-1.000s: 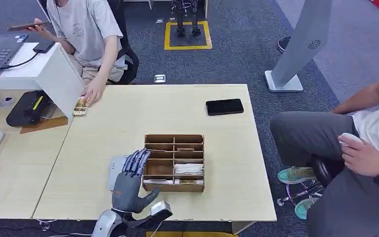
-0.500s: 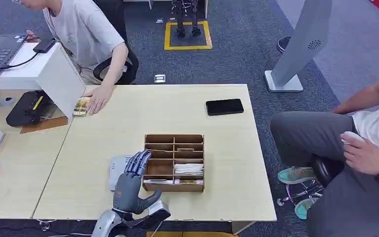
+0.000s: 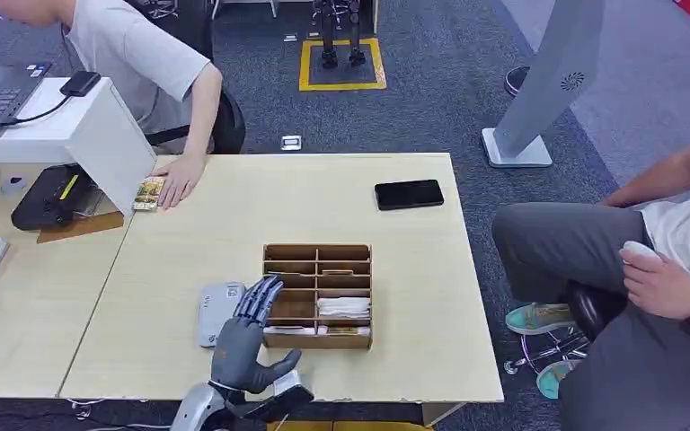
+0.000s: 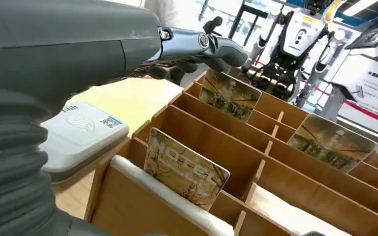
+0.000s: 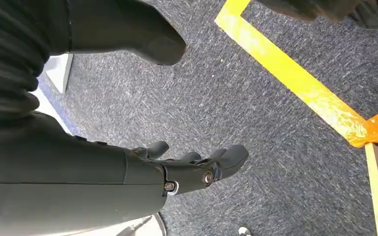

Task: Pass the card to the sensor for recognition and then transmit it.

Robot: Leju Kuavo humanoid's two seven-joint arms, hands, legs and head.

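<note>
My left hand (image 3: 244, 334) hovers open at the near left corner of the wooden divider box (image 3: 317, 295), fingers stretched over its left edge and holding nothing. The grey card sensor (image 3: 215, 312) lies flat on the table just left of the hand. In the left wrist view, a patterned card (image 4: 186, 168) stands upright in a near slot of the box (image 4: 256, 167); two more cards (image 4: 229, 94) stand in farther slots. The sensor (image 4: 78, 136) lies beside the box there. My right hand (image 5: 192, 167) hangs over grey carpet, fingers apart and holding nothing.
A black phone (image 3: 409, 194) lies at the table's far right. A person leans in at the far left, hand (image 3: 178, 182) resting beside a card (image 3: 148, 193) on the table corner. Another person (image 3: 647, 269) sits to the right. A black device (image 3: 51, 196) sits on the left desk.
My left hand has moved slightly to the right, toward the box, uncovering more of the sensor. The person at the far left has leaned further over the desk.
</note>
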